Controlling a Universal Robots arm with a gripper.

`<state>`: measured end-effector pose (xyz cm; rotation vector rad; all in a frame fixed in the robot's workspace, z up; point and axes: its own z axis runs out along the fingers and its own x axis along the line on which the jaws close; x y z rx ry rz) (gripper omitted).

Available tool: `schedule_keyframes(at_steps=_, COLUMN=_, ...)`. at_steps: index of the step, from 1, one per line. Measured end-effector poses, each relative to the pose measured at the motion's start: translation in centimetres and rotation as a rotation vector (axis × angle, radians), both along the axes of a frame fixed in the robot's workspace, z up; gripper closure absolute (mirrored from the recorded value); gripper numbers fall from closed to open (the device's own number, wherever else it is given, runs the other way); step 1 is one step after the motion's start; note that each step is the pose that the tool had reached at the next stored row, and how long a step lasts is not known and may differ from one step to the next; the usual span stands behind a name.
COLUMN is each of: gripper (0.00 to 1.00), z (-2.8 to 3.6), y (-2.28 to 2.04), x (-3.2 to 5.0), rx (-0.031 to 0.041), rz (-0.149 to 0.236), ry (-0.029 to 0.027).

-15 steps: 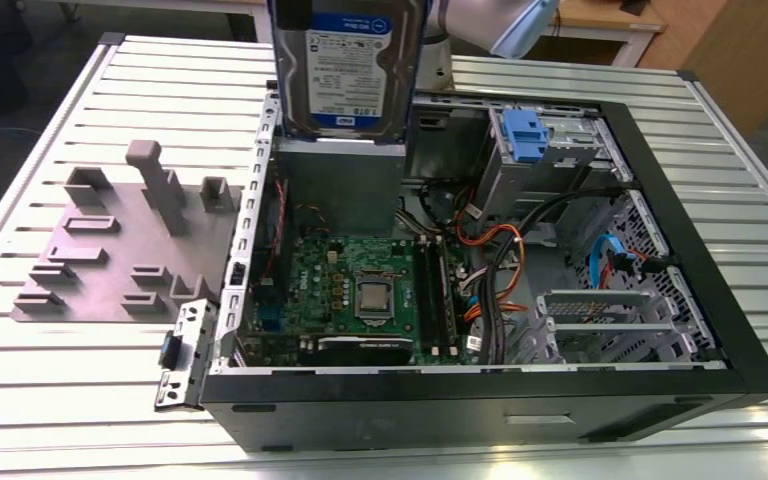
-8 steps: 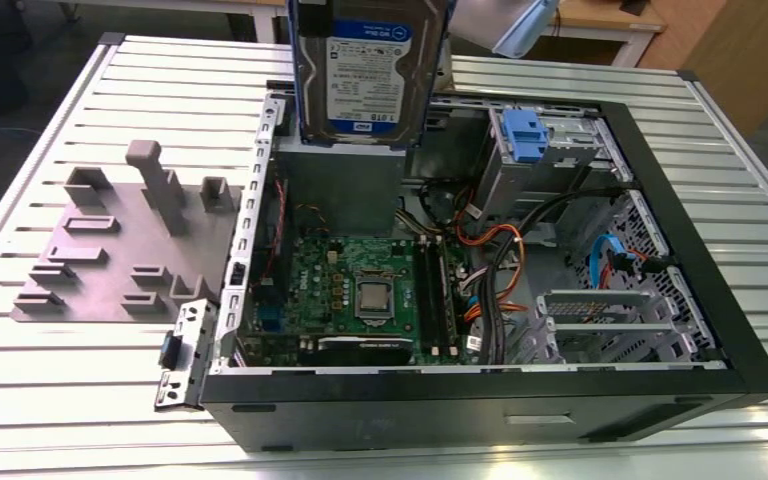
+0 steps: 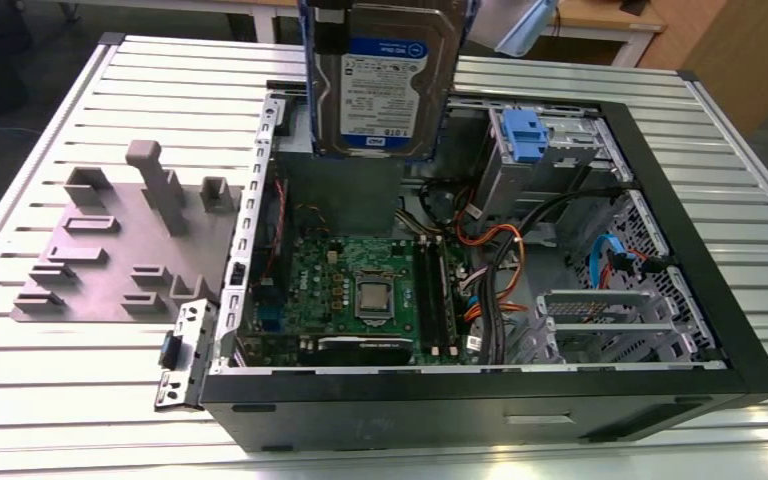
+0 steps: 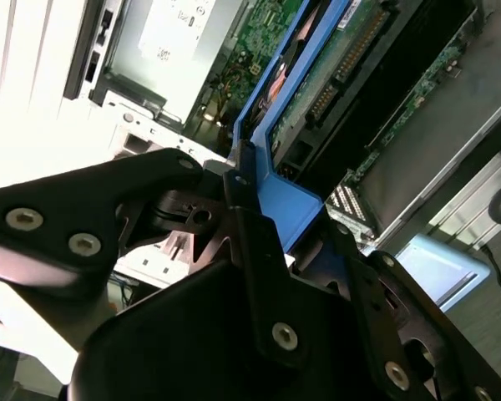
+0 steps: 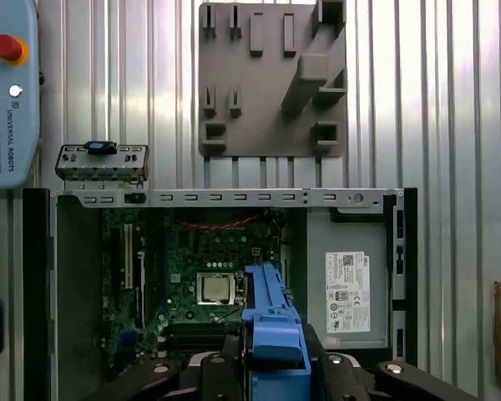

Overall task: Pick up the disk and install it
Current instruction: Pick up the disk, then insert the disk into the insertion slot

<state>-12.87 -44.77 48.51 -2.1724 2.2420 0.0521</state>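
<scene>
The gripper holds the disk on edge. Its black fingers are closed narrow against the blue bracket that runs along the disk's sides. In both wrist views the bracket's end sits squarely between the jaws, one finger pressed to each flank. The body of the disk reaches out beyond the fingertips. The second wrist view shows the disk's green circuit-board face and the connector row next to the bracket.

In the exterior view the disk stands upright in the air, label facing the camera. It hangs over the far edge of the open computer case, clear of the parts inside. The first wrist view looks down along the disk's thin edge. There the disk lines up over the motherboard, just beside the power supply box with the white sticker.

The case lies on its side on a slatted metal table, near the middle. A grey moulded holder rests on the table by the case's edge at the exterior view's left. A small blue clip sits in the drive bay at the case's far corner, at the exterior view's right.
</scene>
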Motion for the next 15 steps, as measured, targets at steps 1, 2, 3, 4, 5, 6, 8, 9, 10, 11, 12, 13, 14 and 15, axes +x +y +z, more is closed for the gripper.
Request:
schedule_keyframes(at_steps=1, gripper=0.63, z=-0.05, y=-0.05, x=0.32, rx=0.0000, rz=0.000, ry=0.0000)
schedule_keyframes(at_steps=2, gripper=0.63, z=-0.09, y=-0.09, x=0.66, rx=0.0000, rz=0.000, ry=0.0000)
schedule_keyframes(at_steps=3, gripper=0.63, z=-0.14, y=-0.12, x=1.01, rx=-0.0001, rz=0.000, ry=0.0000)
schedule_keyframes(at_steps=4, gripper=0.63, z=-0.19, y=-0.16, x=1.36, rx=0.0000, rz=0.000, ry=0.0000)
schedule_keyframes(at_steps=5, gripper=0.63, z=-0.24, y=-0.20, x=1.73, rx=0.0000, rz=0.000, ry=0.0000)
schedule_keyframes(at_steps=6, gripper=0.63, z=-0.28, y=-0.22, x=2.13, rx=-0.0001, rz=0.000, ry=0.0001)
schedule_keyframes(at_steps=8, gripper=0.63, z=-0.36, y=-0.27, x=2.84, rx=0.0000, rz=0.000, ry=0.0000)
schedule_keyframes(at_steps=9, gripper=0.63, z=-0.40, y=-0.31, x=3.11, rx=0.0002, rz=0.000, ry=-0.0001)
schedule_keyframes(at_steps=10, gripper=0.63, z=-0.42, y=-0.34, x=3.30, rx=0.0002, rz=0.000, ry=-0.0001)
schedule_keyframes(at_steps=11, gripper=0.63, z=-0.43, y=-0.36, x=3.41, rx=0.0001, rz=0.000, ry=-0.0001)
schedule_keyframes(at_steps=12, gripper=0.63, z=-0.43, y=-0.36, x=3.43, rx=0.0000, rz=0.000, ry=0.0000)
schedule_keyframes(at_steps=13, gripper=0.63, z=-0.43, y=-0.36, x=3.43, rx=-0.0001, rz=0.000, ry=0.0001)
schedule_keyframes(at_steps=14, gripper=0.63, z=-0.43, y=-0.36, x=3.49, rx=0.0000, rz=0.000, ry=0.0000)
schedule_keyframes(at_steps=15, gripper=0.63, z=-0.43, y=-0.36, x=3.54, rx=0.0000, rz=0.000, ry=0.0000)
